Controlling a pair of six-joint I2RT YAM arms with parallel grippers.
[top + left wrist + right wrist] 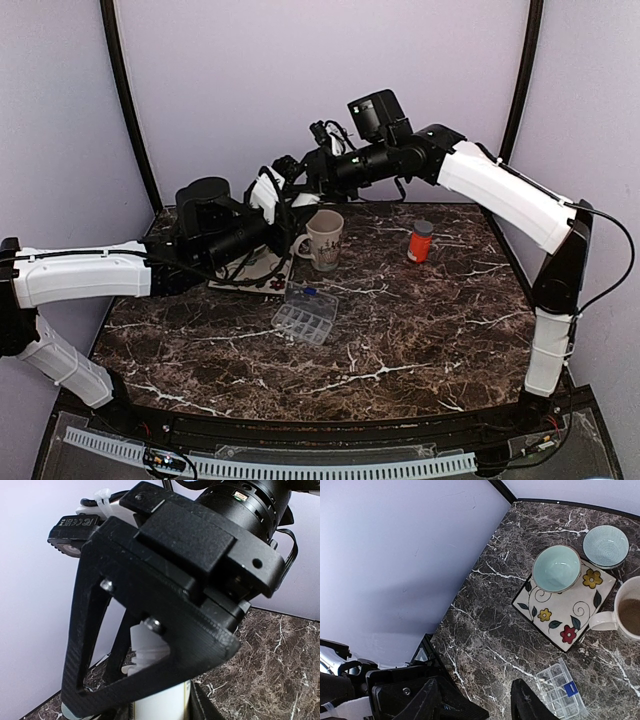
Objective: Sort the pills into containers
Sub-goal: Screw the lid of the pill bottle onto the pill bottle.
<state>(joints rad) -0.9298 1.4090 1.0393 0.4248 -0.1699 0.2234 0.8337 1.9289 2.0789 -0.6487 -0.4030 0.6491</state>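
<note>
On the desk, nearest the arm bases: one clear pill organizer, lid open, long axis running near-left to far-right; a small blue item shows at its far end. No loose pills can be made out.

Behind it, left of centre: floral plate carrying a teal bowl. A ribbed blue bowl sits just off the plate's far corner.

Beside the plate, to the right: mug, handle towards the plate.

Well to the right: orange bottle, upright, capped, with no arm near it.

Above the far desk, where both arms meet:
- Left pincer: appears closed around a white bottle, held roughly level with its ridged top towards the right pincer. The fingers themselves are mostly hidden.
- Right pincer: fingers parted, nothing between them, standing just beside the bottle's top.

Relation governing the next move, as judged: the bottle's top lies right at the right pincer, its long axis near horizontal. The organizer lies below and nearward of both.
</note>
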